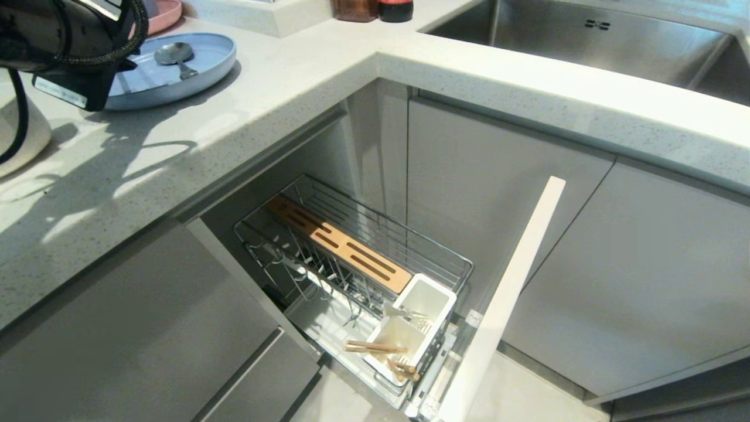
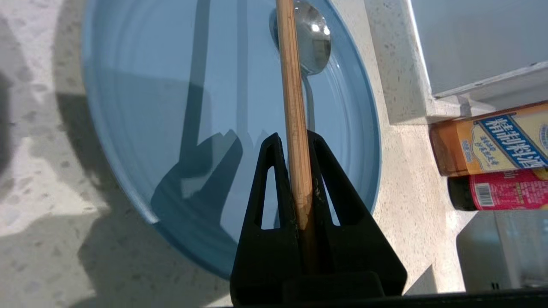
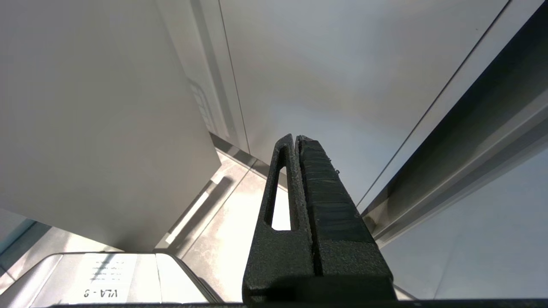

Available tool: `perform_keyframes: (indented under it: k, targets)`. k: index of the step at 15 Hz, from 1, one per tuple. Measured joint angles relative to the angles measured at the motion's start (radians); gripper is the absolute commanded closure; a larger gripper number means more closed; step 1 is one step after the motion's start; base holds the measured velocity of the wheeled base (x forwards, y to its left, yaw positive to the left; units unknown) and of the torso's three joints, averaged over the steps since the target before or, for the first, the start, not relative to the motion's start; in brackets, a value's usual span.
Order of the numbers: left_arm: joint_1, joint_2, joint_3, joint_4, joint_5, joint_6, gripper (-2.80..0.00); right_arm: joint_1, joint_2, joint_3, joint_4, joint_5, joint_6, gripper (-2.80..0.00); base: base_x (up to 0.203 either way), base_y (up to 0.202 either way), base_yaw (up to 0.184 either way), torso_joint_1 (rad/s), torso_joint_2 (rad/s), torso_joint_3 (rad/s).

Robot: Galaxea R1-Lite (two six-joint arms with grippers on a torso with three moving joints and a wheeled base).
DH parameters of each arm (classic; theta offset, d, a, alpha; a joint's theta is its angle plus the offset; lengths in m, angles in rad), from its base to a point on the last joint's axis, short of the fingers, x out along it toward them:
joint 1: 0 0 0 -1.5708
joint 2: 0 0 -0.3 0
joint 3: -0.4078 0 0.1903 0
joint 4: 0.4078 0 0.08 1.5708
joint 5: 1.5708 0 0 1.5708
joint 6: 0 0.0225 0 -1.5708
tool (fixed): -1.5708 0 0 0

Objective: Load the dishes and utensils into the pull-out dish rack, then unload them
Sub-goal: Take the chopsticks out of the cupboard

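Left wrist view | left claw [image 2: 294, 141] clenched on chopstick [image 2: 293, 107] over blue plate [image 2: 141, 107] | right claw [image 3: 296, 139] clenched, empty

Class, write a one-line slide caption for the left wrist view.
Left end effector grips a light-wood chopstick above the light-blue round plate holding a silver metal spoon.

Hard light falls on the countertop [image 1: 193, 146] from beyond the arm, throwing sharp-edged shadows of arm and cable across it. The light-blue plate [image 2: 171, 107] carries a crisp dark shadow of the left gripper [image 2: 293, 141] just beside the fingers [image 2: 269, 205]; beyond their tips the spoon [image 2: 314, 38] shows small glare spots. The rack [image 1: 363, 275] lies in uneven light. Beyond the right gripper [image 3: 296, 139] the floor is overexposed. All views are sharp.
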Motion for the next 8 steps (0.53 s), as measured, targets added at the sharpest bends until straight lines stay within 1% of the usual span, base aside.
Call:
perform_keyframes:
  k: [2,8]
  targets:
    - [0.014,-0.008,0.016,0.001,-0.007,-0.013,0.00,0.000,0.000,0.000,0.000,0.000,0.000,0.00,0.000,0.000,0.000,0.000,0.00,0.000]
    - [0.049,-0.016,0.025,0.001,-0.038,-0.017,0.00,0.000,0.000,0.000,0.000,0.000,0.000,0.00,0.000,0.000,0.000,0.000,0.00,0.000]
